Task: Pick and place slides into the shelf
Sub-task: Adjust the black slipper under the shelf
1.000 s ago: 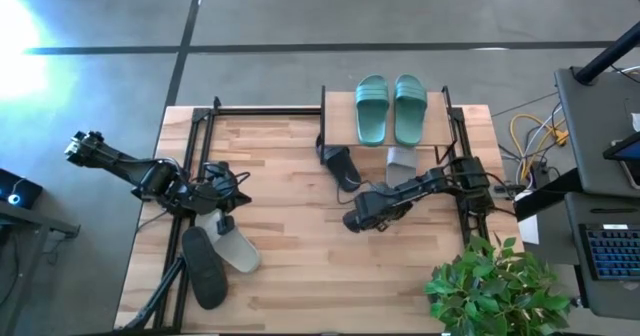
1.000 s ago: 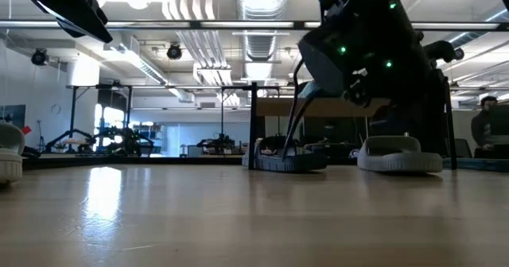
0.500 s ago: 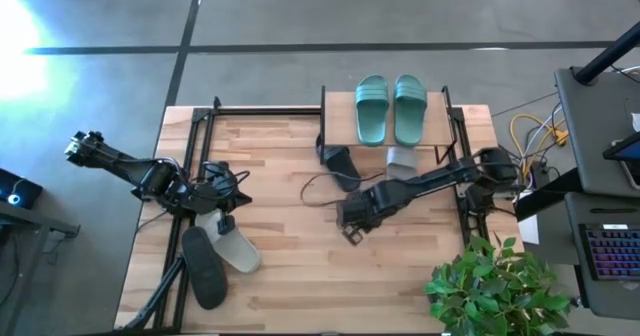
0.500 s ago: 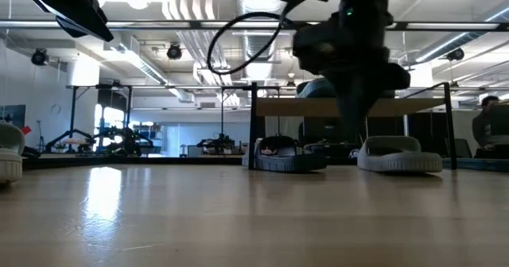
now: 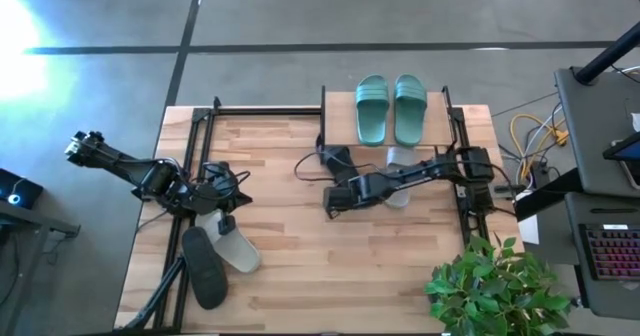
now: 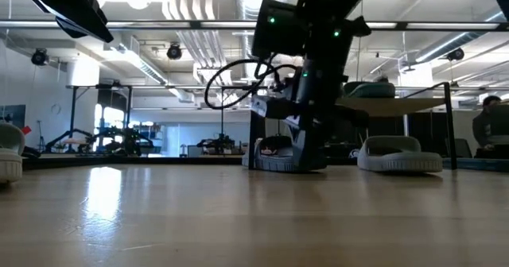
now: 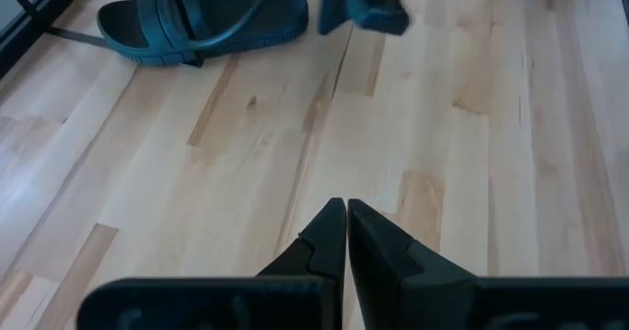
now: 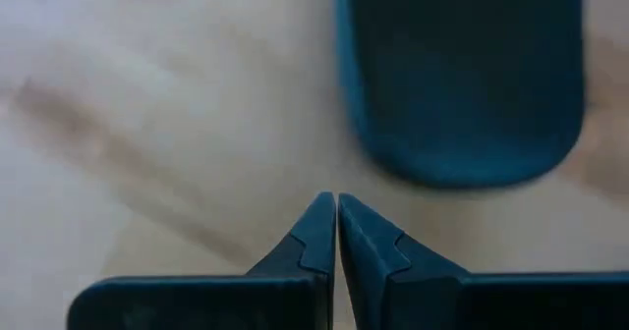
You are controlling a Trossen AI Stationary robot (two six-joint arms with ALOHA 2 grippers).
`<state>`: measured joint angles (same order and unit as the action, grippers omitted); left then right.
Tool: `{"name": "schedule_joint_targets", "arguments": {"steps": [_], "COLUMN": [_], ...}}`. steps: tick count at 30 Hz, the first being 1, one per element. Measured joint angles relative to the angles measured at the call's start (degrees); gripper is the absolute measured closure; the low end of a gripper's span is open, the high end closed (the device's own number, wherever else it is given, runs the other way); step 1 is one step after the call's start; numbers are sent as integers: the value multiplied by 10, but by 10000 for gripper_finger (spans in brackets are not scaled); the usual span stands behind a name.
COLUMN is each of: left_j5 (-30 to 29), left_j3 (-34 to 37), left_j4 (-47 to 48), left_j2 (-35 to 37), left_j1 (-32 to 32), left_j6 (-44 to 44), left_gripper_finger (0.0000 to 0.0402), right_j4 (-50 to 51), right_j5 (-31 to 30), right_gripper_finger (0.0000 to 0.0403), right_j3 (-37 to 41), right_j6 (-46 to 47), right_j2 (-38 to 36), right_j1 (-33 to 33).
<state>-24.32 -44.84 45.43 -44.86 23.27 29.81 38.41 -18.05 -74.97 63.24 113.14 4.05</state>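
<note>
Two teal slides [image 5: 372,109] [image 5: 409,109] lie side by side on the shelf's [image 5: 338,116] wood top board. A black slide [image 5: 340,163] [image 8: 462,75] and a light grey slide [image 5: 401,157] rest on their soles on the table at the shelf's near side, partly under the board. Another grey slide [image 5: 238,248] and another black slide [image 5: 203,268] lie near the table's left edge. My right gripper [image 5: 334,199] [image 8: 337,207] is shut and hovers just short of the first black slide's rounded end. My left gripper [image 5: 226,194] [image 7: 346,212] is shut and waits over the table's left part.
A potted plant [image 5: 490,286] overhangs the table's near right corner. Black frame rails [image 5: 195,136] run along the table's left and right sides. Bare wood [image 5: 290,266] lies across the middle and near part. In the low view the black slide [image 6: 278,160] and grey slide [image 6: 398,156] sit by the shelf.
My right gripper has swung from the table's middle toward the left and the far edge, ending close to the black slide by the shelf. Its arm now lies across in front of the grey slide. The slides have not moved.
</note>
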Motion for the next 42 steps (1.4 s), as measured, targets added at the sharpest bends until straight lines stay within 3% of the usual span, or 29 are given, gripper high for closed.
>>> {"name": "schedule_joint_targets", "arguments": {"steps": [8, 12, 21, 27, 42], "left_j5": [3, 4, 1, 0, 0], "left_j3": [0, 0, 1, 1, 1], "left_j4": [0, 1, 0, 0, 1], "left_j2": [-3, -6, -10, -23, -45], "left_j1": [0, 0, 0, 0, 0], "left_j6": [29, 29, 29, 29, 31], "left_gripper_finger": [402, 402, 402, 402, 402], "right_j4": [1, 12, 18, 18, -8], "right_j5": [-21, -65, -75, -46, 37], "right_gripper_finger": [394, 394, 394, 394, 394], "right_j3": [-23, -27, -15, 3, 3], "right_j6": [-37, -16, 2, -36, -91], "right_j2": [-9, -23, -22, -22, 14], "right_j1": [-2, -3, -56, -78, -63]}}
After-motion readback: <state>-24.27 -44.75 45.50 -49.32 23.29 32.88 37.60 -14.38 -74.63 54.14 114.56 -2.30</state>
